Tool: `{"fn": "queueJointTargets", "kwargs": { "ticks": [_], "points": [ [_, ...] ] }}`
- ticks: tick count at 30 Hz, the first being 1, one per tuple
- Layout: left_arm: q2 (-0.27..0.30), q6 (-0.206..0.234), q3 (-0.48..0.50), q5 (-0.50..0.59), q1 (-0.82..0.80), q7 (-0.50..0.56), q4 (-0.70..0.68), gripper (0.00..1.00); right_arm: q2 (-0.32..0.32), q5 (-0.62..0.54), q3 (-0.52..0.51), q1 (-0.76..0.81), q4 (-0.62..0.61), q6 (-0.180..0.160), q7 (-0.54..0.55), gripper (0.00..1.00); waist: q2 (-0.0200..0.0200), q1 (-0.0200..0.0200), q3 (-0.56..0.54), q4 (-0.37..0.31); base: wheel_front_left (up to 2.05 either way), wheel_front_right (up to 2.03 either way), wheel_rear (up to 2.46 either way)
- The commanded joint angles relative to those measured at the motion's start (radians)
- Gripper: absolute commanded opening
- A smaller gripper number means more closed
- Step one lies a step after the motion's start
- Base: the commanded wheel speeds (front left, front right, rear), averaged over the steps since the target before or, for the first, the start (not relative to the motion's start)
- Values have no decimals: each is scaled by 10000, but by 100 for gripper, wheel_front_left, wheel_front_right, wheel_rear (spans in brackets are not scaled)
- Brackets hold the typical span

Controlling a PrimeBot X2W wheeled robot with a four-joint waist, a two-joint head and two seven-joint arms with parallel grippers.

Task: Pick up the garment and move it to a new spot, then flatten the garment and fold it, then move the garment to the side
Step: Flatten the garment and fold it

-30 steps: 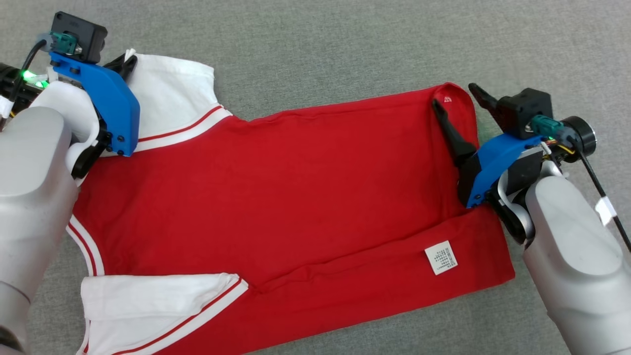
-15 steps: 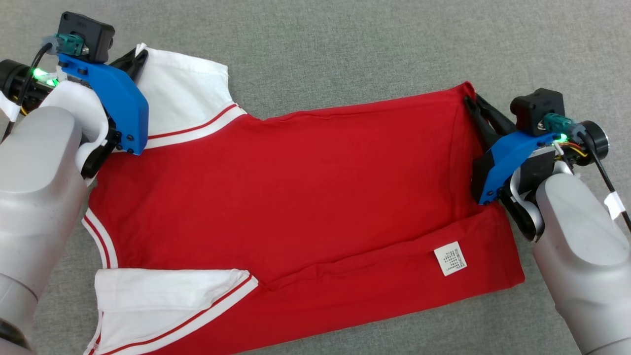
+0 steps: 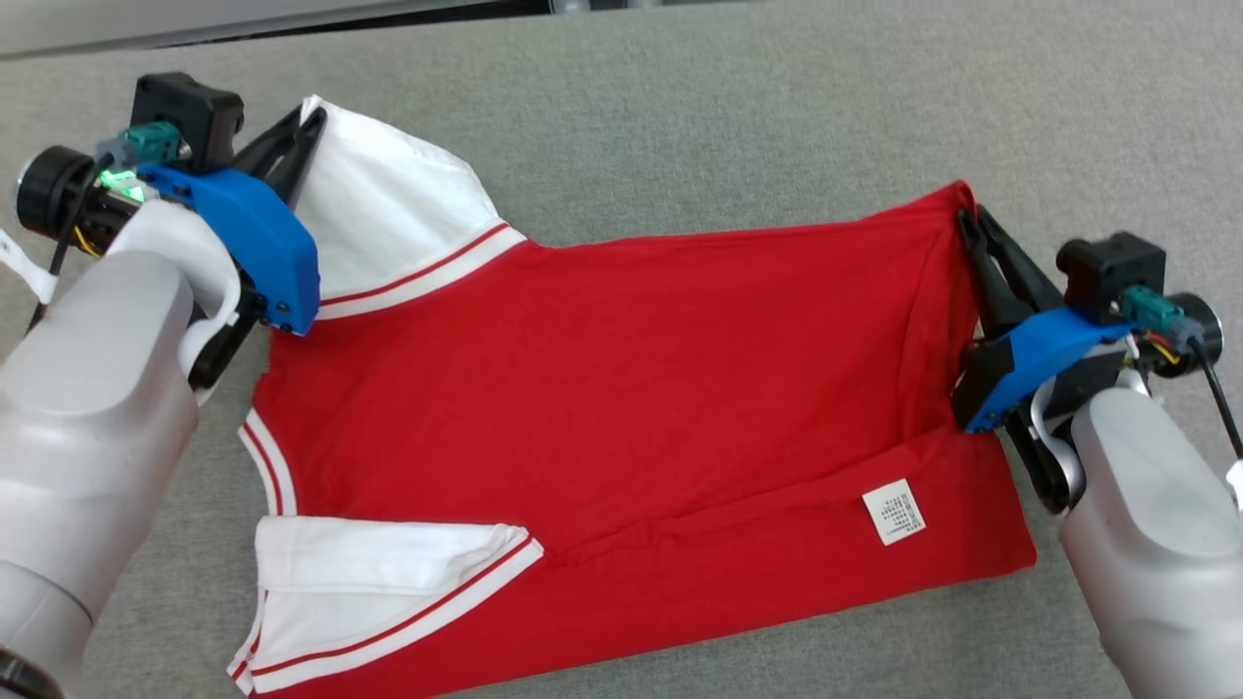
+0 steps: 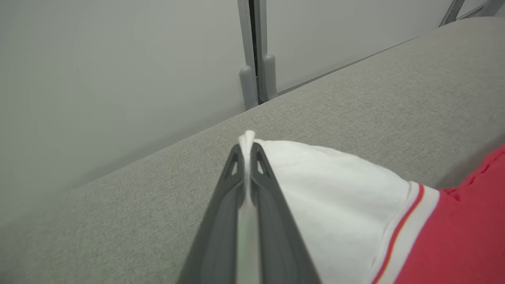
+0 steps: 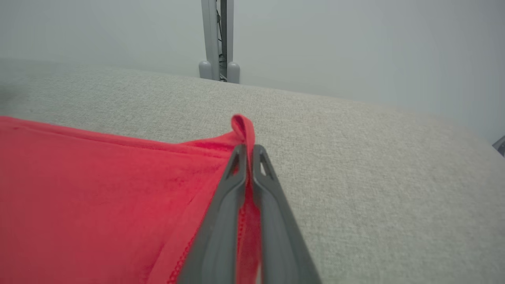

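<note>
garment [image 3: 621, 388] stretched between left pincer [image 3: 309, 115], right pincer [image 3: 968, 225]

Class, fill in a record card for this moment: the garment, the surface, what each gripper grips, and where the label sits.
garment: red shirt with white sleeves, spread out
surface: grey fabric
left gripper: shut on tip of far white sleeve
right gripper: shut on far hem corner
care label: white, on the near strip, toward the right
</note>
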Motion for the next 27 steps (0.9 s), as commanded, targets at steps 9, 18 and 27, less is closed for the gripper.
{"fn": "queueJointTargets", "kwargs": {
  "ticks": [9, 18, 27],
  "points": [
    [425, 238, 0, -194, 1338, -938, -1217, 0, -152, 70, -477, 901, 379, -7, -666, 0, -1, 0, -917, 652, 0, 0, 0],
    [957, 1045, 113, -490, 3204, -1188, -3230, 0, -58, 50, -719, 1509, 596, -7, -909, 0, -1, 0, -1467, 945, 0, 0, 0],
    [1600, 2033, 233, -911, 5021, -1228, -5197, 0, -72, 163, -960, 2264, 514, -7, -989, 0, -1, 0, -1906, 1154, 0, 0, 0]
  ]
}}
